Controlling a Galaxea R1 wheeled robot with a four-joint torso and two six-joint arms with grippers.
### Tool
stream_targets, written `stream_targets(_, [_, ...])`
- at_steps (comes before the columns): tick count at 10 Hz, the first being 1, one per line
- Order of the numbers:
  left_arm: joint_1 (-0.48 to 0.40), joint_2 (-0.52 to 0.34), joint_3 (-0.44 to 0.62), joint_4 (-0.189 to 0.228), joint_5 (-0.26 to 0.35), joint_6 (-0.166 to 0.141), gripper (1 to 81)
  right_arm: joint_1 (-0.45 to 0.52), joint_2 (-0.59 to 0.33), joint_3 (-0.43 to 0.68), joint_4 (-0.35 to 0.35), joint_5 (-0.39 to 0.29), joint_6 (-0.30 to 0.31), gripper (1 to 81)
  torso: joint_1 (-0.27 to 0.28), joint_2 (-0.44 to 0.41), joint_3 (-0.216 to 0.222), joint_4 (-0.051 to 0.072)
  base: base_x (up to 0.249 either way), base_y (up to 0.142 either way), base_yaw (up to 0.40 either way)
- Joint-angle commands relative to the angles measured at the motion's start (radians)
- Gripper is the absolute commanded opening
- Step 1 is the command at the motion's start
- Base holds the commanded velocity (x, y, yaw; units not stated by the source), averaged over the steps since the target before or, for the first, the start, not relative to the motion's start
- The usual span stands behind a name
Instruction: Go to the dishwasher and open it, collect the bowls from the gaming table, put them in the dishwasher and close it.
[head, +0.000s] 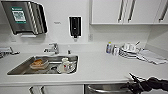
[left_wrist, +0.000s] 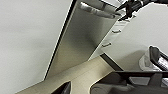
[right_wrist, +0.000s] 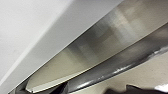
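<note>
— Where is the dishwasher?

— Under the white counter (head: 100, 67), below and to the side of the sink (head: 45, 65). In the head view just the top of its steel front (head: 105, 89) and a curve of the bar handle (head: 100, 88) show; the rest is cut off by the picture's edge. The left wrist view shows the brushed steel door (left_wrist: 80, 42) from the side, with the handle (left_wrist: 96, 10) near its top.

— And the right gripper?

— The right gripper (head: 133, 83) is at the counter's edge, right by the handle. From the left wrist view the right gripper (left_wrist: 127, 9) has dark fingers spread either side of the bar's end, so the pincer looks wide; whether it touches the bar is too blurred to tell. The right wrist view has the bar (right_wrist: 120, 66) running close across it, the steel front (right_wrist: 100, 47) behind.

— The left one?

— Dark parts lie along the edge of its own view; I cannot tell whether it is wide or narrow.

— Anything in the sink?

— Dishes: a container with something orange (head: 39, 63) and a white cup (head: 65, 65), details hard to make out.
</note>
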Motion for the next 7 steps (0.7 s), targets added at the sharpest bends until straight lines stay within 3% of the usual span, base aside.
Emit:
stream_targets(1, [-0.068, -0.043, 0.004, 0.013, 0.011, -0.001, 81.1, 0.137, 0.022, -0.021, -0.031, -0.046, 0.063, 81.1, 0.000, 0.000, 0.000, 0.000, 0.000, 0.000, 0.000])
stream_targets(4, [-0.063, -0.020, -0.022, 0.016, 0.011, -0.001, 81.1, 0.090, 0.082, -0.099, -0.061, -0.060, 0.074, 81.1, 0.000, 0.000, 0.000, 0.000, 0.000, 0.000, 0.000])
stream_targets(7, [-0.063, -0.012, -0.014, 0.031, 0.011, -0.001, 81.1, 0.058, 0.073, -0.111, -0.081, -0.060, 0.074, 81.1, 0.000, 0.000, 0.000, 0.000, 0.000, 0.000, 0.000])
